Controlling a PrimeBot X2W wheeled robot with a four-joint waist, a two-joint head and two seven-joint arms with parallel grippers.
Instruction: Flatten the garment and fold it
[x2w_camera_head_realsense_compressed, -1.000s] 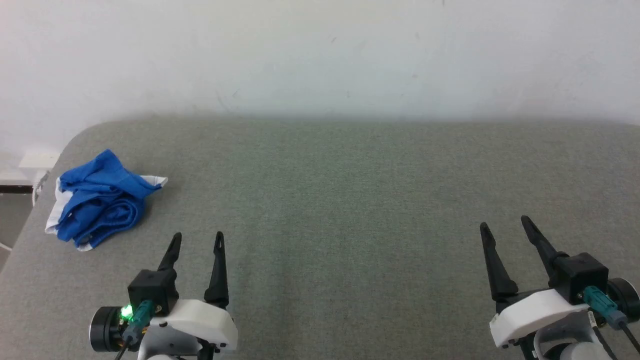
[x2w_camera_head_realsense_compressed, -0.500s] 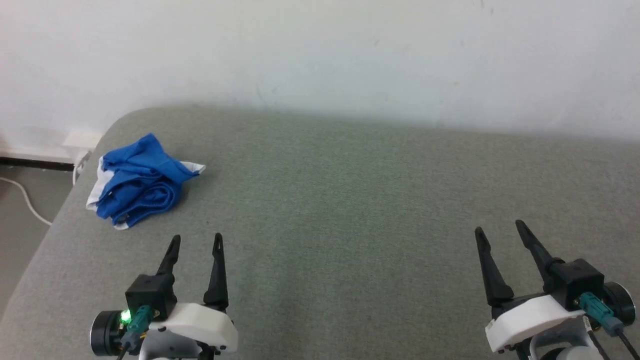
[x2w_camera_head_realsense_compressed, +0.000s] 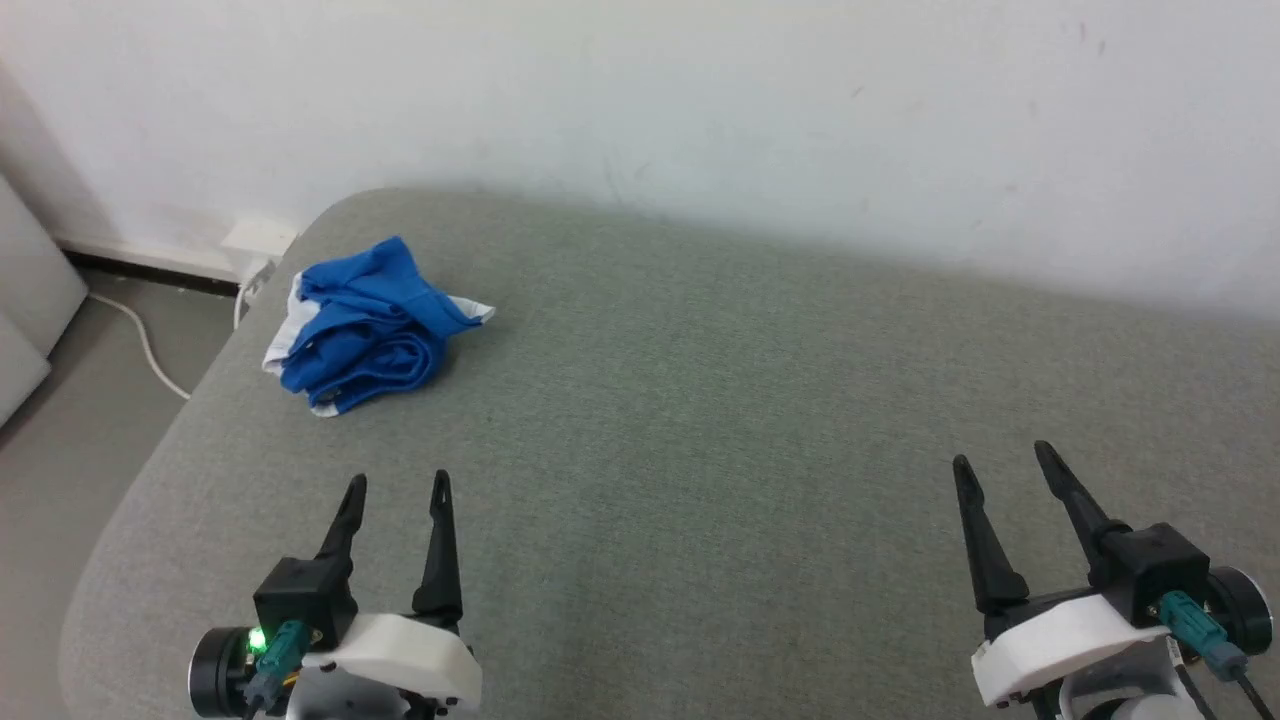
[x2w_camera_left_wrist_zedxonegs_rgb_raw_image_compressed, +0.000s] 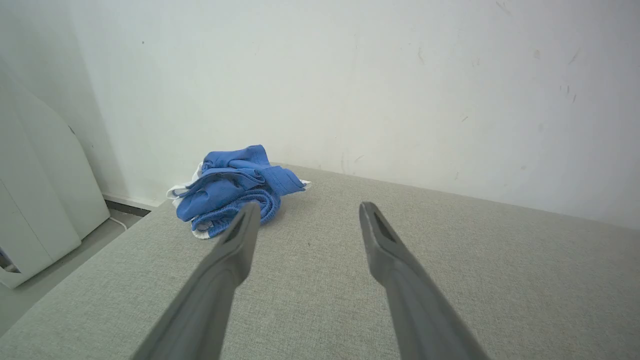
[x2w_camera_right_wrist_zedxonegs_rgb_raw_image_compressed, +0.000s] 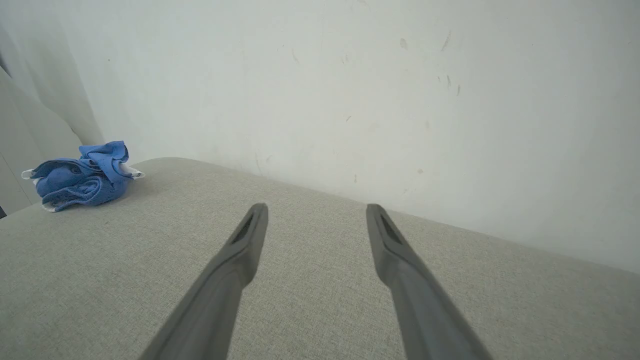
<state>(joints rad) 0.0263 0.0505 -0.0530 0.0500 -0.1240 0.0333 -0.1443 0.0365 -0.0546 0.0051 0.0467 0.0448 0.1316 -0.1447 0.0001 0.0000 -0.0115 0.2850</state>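
- the blue shorts (x2w_camera_head_realsense_compressed: 370, 325), white at the edges, lie crumpled in a heap near the far left corner of the grey fabric bench (x2w_camera_head_realsense_compressed: 700, 420).
- the left pincer (x2w_camera_head_realsense_compressed: 397, 483) is released and empty, well short of the shorts.
- the right pincer (x2w_camera_head_realsense_compressed: 1000, 458) is released and empty, at the near right.

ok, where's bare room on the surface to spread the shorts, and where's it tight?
Bare: the whole grey surface right of the garment, from the wall down to the open left gripper and right gripper, including the stretch between them. Tight: only the far-left corner, where the crumpled garment lies near the rounded edge.
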